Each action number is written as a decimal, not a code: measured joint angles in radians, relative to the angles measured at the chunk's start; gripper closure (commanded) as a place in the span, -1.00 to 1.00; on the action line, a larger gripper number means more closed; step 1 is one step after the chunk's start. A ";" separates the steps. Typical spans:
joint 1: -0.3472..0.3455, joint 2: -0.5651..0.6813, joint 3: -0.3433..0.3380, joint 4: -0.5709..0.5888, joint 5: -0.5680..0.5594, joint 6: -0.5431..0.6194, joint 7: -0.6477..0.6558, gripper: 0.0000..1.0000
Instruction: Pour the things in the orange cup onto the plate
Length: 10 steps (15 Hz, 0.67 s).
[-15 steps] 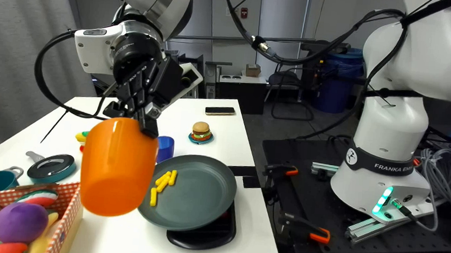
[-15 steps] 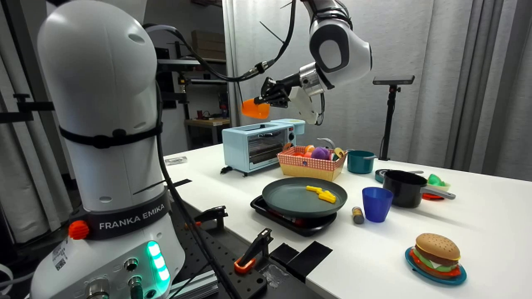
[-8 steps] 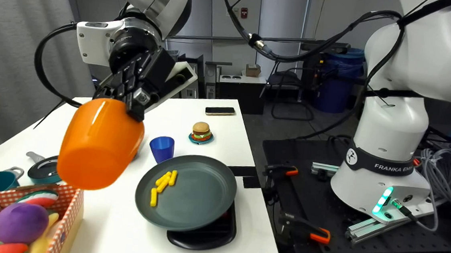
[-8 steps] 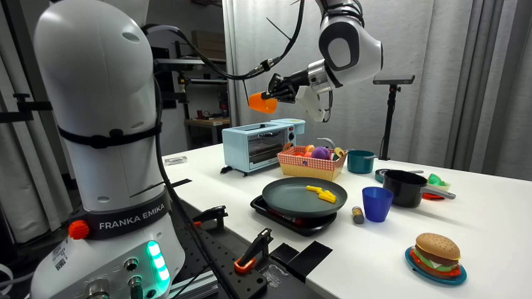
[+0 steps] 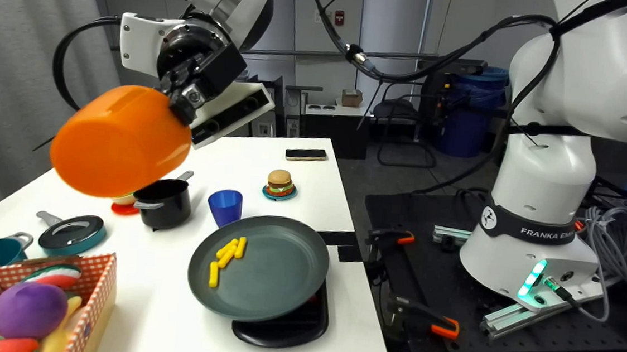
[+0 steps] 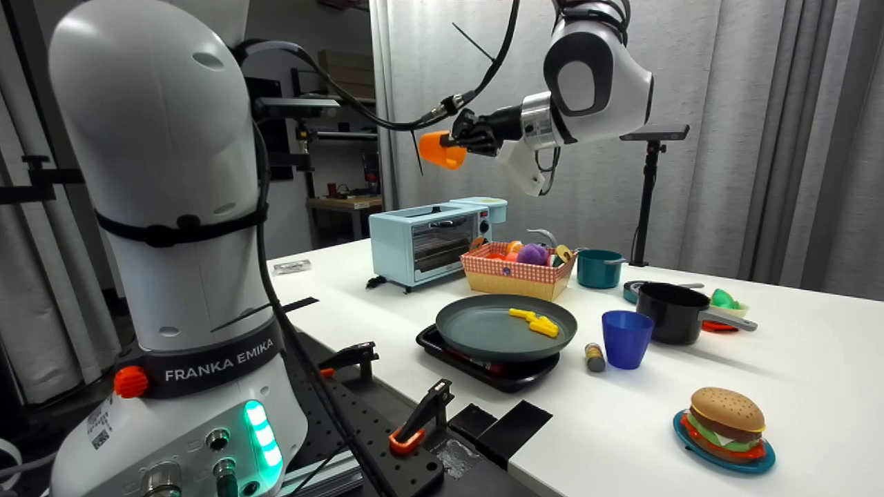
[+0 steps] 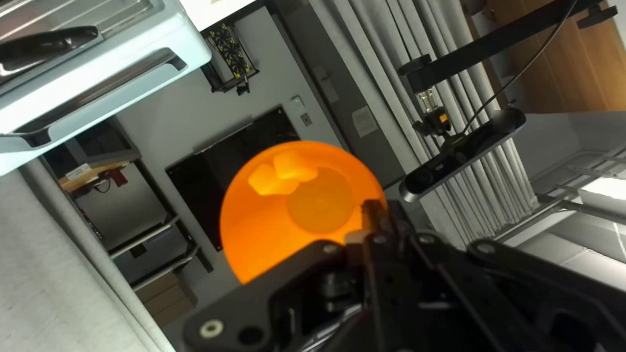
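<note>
Gripper in narrow pinch on tilted orange cup, left of plate in both exterior views.

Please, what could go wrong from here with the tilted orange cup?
At least two pieces lie inside the orange cup; they might miss the plate if poured from beside it. The gripper pinches only one side of the cup's wall, so the cup could twist. Yellow sticks lie near the plate's edge; a bump might scatter them.
</note>
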 measured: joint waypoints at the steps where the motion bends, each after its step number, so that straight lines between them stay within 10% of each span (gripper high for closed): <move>1: -0.001 0.002 -0.001 0.000 0.011 -0.011 -0.010 0.98; 10: -0.003 0.015 -0.003 0.000 0.110 -0.108 -0.103 0.98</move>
